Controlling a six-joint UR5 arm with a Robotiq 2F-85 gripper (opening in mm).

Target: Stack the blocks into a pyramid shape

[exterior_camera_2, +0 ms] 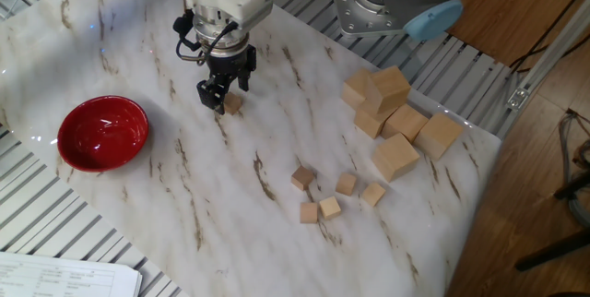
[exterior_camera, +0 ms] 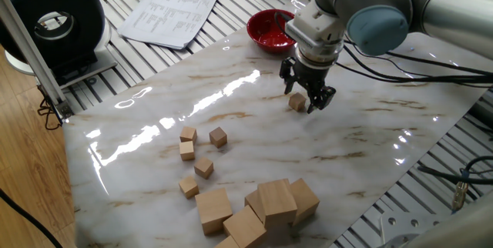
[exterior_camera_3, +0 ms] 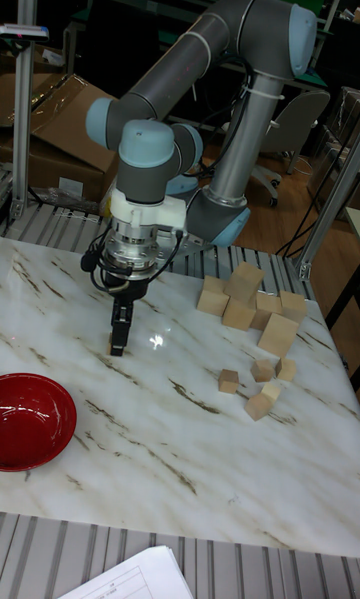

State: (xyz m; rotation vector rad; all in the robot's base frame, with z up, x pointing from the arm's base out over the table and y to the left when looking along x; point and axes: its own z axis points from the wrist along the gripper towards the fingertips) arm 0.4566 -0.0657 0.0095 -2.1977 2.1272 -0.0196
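Hovering just above the marble counter (exterior_camera: 362, 144): hand (exterior_camera: 307, 102) (exterior_camera_2: 225, 97) (exterior_camera_3: 118, 340), fingers spread, pinching nothing. Sitting between the parted fingers, flat on the counter surface: one small block (exterior_camera: 297, 102) (exterior_camera_2: 233, 103); contact with either finger not discernible. In the tall fixed view, hidden behind the hand.

Lying loose nearer the counter edge beside the wooden floor, well apart from the hand: five small blocks (exterior_camera: 199, 158) (exterior_camera_2: 330, 195) (exterior_camera_3: 258, 383), scattered, none stacked; two of them touching side by side in the other fixed view.

Piled at the counter corner beyond the small blocks: larger wooden cubes (exterior_camera: 258, 206) (exterior_camera_2: 395, 122) (exterior_camera_3: 248, 304), several in a heap, one resting on top of others.

Resting at the counter edge farthest from the cubes: red bowl (exterior_camera: 269, 29) (exterior_camera_2: 102, 132) (exterior_camera_3: 32, 420), upright, near the hand but apart from it.

Lying off the counter on the slatted metal surface: printed paper sheets (exterior_camera: 171, 11). Standing beside that, at the outer corner: black round device (exterior_camera: 52, 23).
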